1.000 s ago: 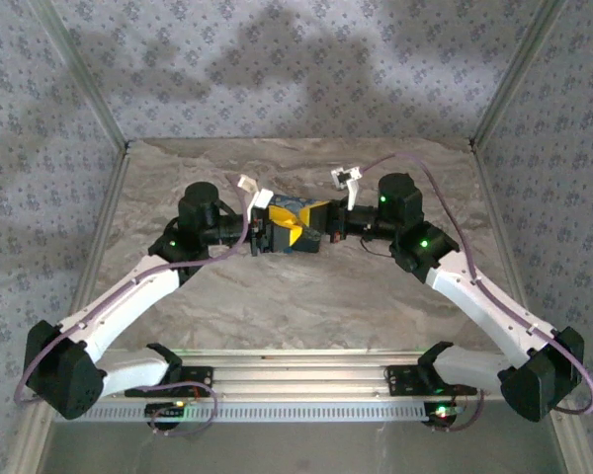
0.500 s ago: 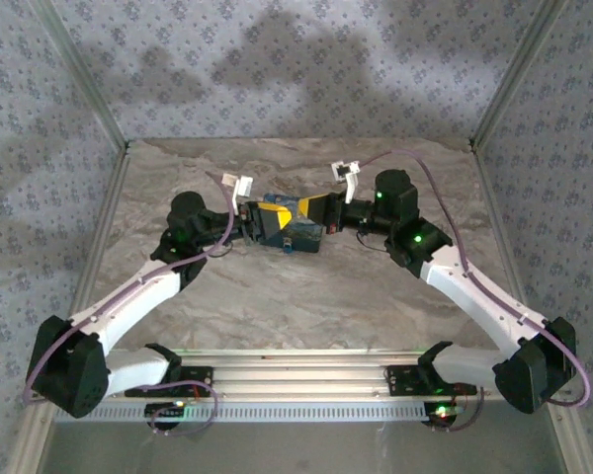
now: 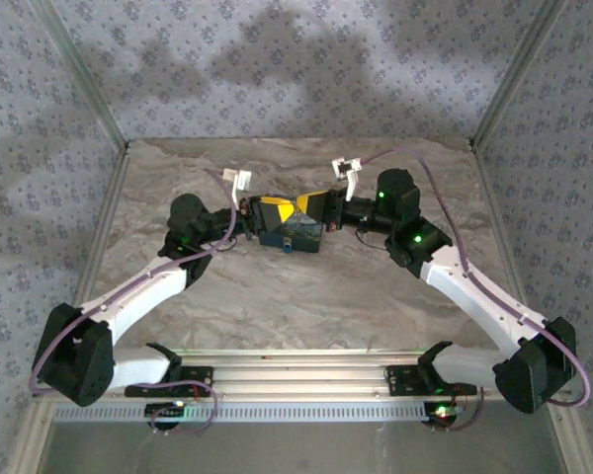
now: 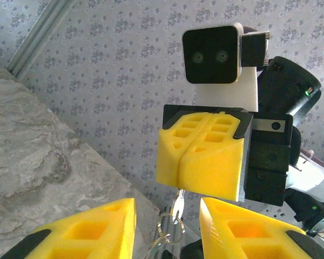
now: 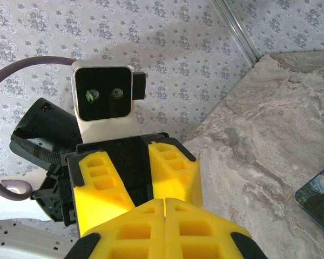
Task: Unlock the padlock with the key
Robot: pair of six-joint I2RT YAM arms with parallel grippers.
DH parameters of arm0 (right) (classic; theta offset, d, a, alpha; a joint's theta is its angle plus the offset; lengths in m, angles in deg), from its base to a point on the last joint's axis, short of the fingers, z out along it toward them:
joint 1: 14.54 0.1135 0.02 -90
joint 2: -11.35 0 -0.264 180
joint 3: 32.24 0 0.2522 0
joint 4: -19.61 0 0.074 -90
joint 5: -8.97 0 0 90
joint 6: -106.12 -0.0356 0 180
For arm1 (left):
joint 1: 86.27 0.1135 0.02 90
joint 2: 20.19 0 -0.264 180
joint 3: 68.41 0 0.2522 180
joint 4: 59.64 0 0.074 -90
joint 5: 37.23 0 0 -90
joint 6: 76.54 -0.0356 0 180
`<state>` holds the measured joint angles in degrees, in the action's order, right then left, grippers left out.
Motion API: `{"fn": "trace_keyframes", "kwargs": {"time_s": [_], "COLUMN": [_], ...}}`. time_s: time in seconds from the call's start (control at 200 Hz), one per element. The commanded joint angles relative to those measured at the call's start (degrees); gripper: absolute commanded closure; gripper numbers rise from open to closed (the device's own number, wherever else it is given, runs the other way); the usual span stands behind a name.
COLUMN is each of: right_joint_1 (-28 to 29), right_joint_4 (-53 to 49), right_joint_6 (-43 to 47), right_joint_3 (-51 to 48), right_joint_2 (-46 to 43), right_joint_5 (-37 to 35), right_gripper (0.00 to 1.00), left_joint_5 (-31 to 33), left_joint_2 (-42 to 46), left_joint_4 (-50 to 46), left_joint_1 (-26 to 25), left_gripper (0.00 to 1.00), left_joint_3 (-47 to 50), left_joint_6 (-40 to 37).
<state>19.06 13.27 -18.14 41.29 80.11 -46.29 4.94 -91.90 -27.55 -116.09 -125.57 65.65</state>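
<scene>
My right gripper [image 4: 181,186] is shut on a small silver key [image 4: 178,204]; the blade points down out of the yellow pads, and a key ring [image 4: 170,226] hangs from it. My left gripper [image 4: 167,208] faces it, open, with the key and ring hanging in its gap and touching neither finger. In the right wrist view my right gripper [image 5: 164,200] has its pads pressed together, and the left gripper's fingers [image 5: 175,167] stand spread beyond. From above, both grippers [image 3: 277,212] [image 3: 304,206] meet over the printed box. A tiny bluish piece [image 3: 290,244], perhaps the padlock, shows at the box's near edge.
The blue-and-yellow Starry Night box [image 3: 295,233] lies on the marble tabletop [image 3: 306,296] under the grippers; a corner of the box [image 5: 318,195] shows in the right wrist view. Patterned walls with metal frame posts [image 3: 99,109] close in the back and sides.
The left arm has swung left and risen slightly, its wrist moving back and left. The right gripper has edged back, still holding the key. Both grippers now sit a little farther from me.
</scene>
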Motion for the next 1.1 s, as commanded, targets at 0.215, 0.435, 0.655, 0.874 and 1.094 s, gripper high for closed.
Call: {"fn": "trace_keyframes", "kwargs": {"time_s": [0.215, 0.435, 0.655, 0.874, 1.094], "right_joint_1": [-0.14, 0.11, 0.58, 0.94, 1.02], "right_joint_4": [2.77, 2.95, 3.68, 4.06, 4.03], "right_joint_6": [-1.33, -1.31, -1.28, -1.33, -1.26], "right_joint_3": [-0.36, -0.44, -0.61, -0.6, -0.96], "right_joint_2": [0.0, 0.07, 0.77, 1.21, 0.88], "right_joint_5": [0.68, 0.68, 0.68, 0.85, 0.64], "right_gripper": [1.0, 1.0, 1.0, 1.0, 1.0], "left_joint_5": [-3.49, -3.28, -2.36, -2.18, -2.2], "left_joint_2": [-0.86, -0.93, -0.92, -1.34, -1.09], "left_joint_4": [1.73, 1.35, 2.54, 2.23, 1.18], "left_joint_1": [-0.94, -0.96, -0.94, -1.0, -1.02], "left_gripper": [0.67, 0.68, 0.67, 0.7, 1.0], "left_joint_3": [-1.69, -1.93, -1.78, -1.86, -1.78], "left_joint_6": [-0.44, -1.02, -0.76, -1.0, -1.64]}}
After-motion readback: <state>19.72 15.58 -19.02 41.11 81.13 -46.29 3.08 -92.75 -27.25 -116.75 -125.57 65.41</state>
